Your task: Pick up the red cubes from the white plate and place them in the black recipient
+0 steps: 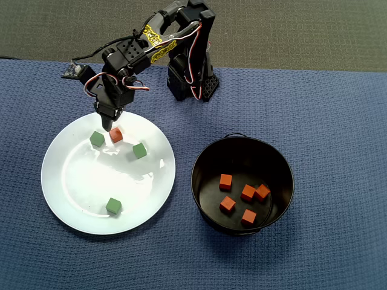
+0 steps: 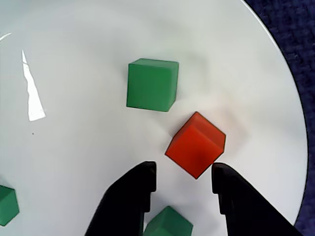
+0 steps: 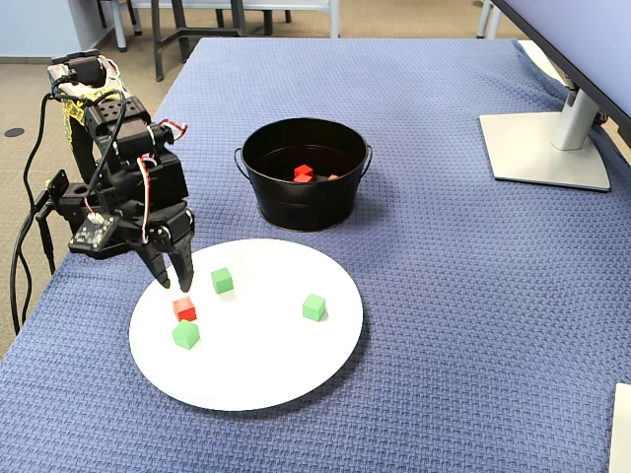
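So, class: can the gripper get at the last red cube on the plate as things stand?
Probably yes. The open gripper hangs just above the red cube on the white plate, with nothing between them. The nearest green cube sits clear to one side.

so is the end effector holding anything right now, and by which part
Nothing is held. The end effector is open above the white plate, its fingers short of the red cube.

Blue woven tablecloth [image 3: 444, 296], monitor stand [image 3: 547, 148], tan floor [image 3: 30, 99].
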Robot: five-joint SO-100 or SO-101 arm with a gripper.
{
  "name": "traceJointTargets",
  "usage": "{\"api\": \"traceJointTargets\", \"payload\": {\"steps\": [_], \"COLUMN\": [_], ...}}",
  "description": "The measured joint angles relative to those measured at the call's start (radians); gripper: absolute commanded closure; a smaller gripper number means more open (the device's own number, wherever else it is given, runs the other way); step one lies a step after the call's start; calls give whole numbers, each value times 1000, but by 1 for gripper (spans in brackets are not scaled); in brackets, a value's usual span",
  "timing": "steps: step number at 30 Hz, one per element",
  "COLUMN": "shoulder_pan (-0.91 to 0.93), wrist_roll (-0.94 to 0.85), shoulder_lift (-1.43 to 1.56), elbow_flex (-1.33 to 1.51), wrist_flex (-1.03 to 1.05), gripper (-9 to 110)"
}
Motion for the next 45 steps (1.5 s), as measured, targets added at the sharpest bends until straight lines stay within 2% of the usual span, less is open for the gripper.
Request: {"api": "traceJointTargets", "payload": {"steps": [3,7,11,13,35,42,45], "shoulder_pan": [5,0,0,-3,28,28,28], "wrist_roll": [-153,-460,-787,-853,-900,-861,-845], "shoulder_lift": [-12,-20,-20,-21,-216,-239,-242], "elbow_flex": [0,0,0,0,17,9,8], "wrist_flex": [0,14,21,18,-109,-117,-120], "gripper": [76,63,62,63,71,81,90]}}
